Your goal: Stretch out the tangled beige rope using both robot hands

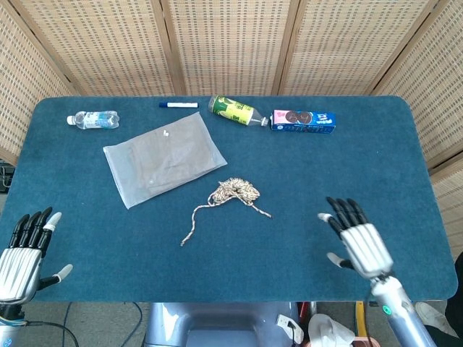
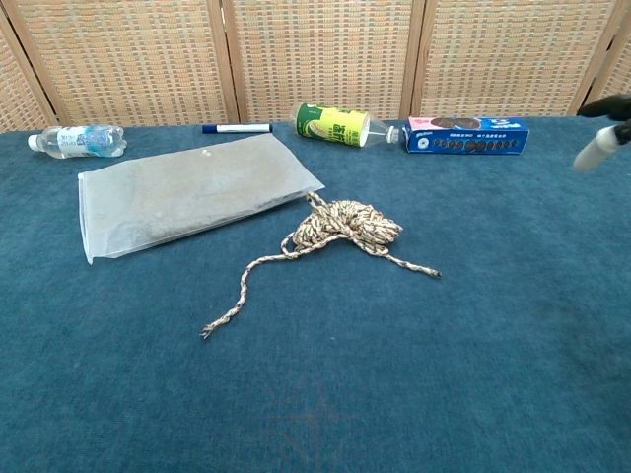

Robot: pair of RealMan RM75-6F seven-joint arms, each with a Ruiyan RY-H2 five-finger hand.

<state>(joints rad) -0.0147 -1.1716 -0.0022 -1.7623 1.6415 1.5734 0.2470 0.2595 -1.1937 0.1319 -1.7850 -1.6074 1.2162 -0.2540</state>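
Note:
The tangled beige rope [image 1: 233, 193] lies in a small heap at the middle of the blue table, with one loose end trailing toward the front left and a shorter end to the right; in the chest view the rope [image 2: 340, 227] shows the same way. My right hand [image 1: 358, 238] hovers over the table to the right of the rope, fingers spread, holding nothing. Only its fingertips [image 2: 601, 148] enter the chest view at the right edge. My left hand [image 1: 22, 253] stays at the front left corner, open and apart from the rope.
A clear plastic bag [image 1: 165, 157] lies left of the rope. Along the far edge sit a water bottle [image 1: 93, 119], a blue marker [image 1: 178, 105], a green bottle [image 1: 236, 110] and a blue cookie box [image 1: 303, 121]. Wicker screens stand behind.

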